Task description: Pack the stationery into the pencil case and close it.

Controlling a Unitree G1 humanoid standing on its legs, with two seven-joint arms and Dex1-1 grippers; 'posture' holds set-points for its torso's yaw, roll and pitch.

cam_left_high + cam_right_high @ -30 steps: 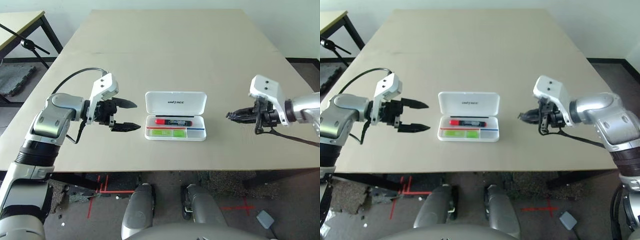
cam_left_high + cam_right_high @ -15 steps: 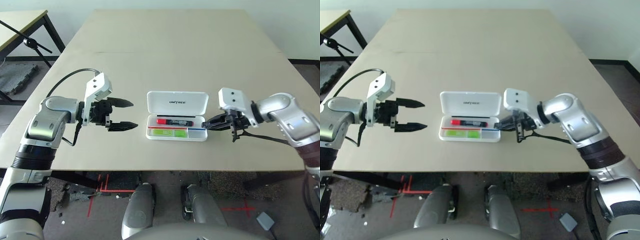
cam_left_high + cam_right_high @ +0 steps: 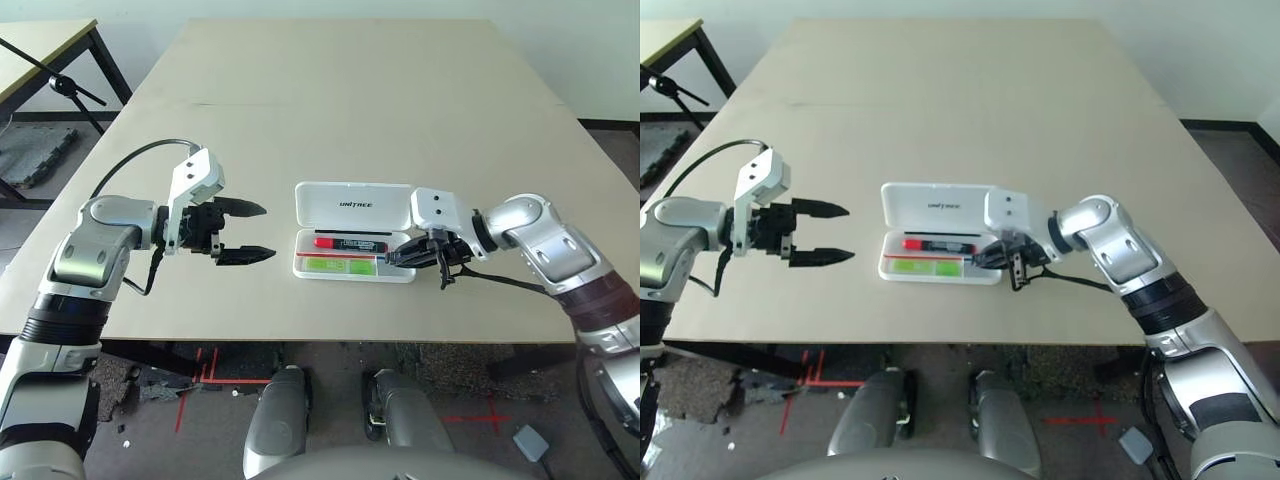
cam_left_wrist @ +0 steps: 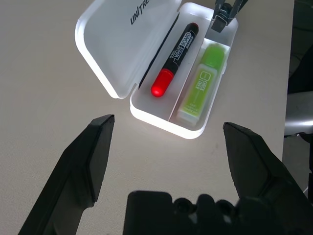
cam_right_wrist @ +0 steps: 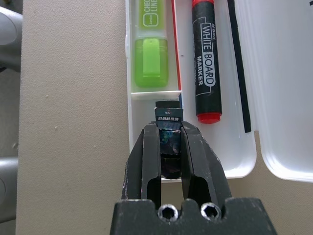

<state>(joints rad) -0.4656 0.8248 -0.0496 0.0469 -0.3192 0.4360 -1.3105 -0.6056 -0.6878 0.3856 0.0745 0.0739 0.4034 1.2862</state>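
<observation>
Moved right gripper [image 3: 391, 257] leftward since the earlier frame, to the right end of the open white plastic pencil case [image 3: 350, 278], mid-frame. Closed firmly on small dark labelled block [image 5: 169, 139], pinched low over the spare compartment, probably to drop it in there. Laid lengthwise already: black marker with red cap [image 3: 351, 244], lime-green highlighter [image 3: 340, 266]. Left gripper [image 3: 268, 232] wide open, empty, centre-left. Watch for snagging white divider [image 5: 156, 95]; clear before folding lid [image 3: 330, 207].
</observation>
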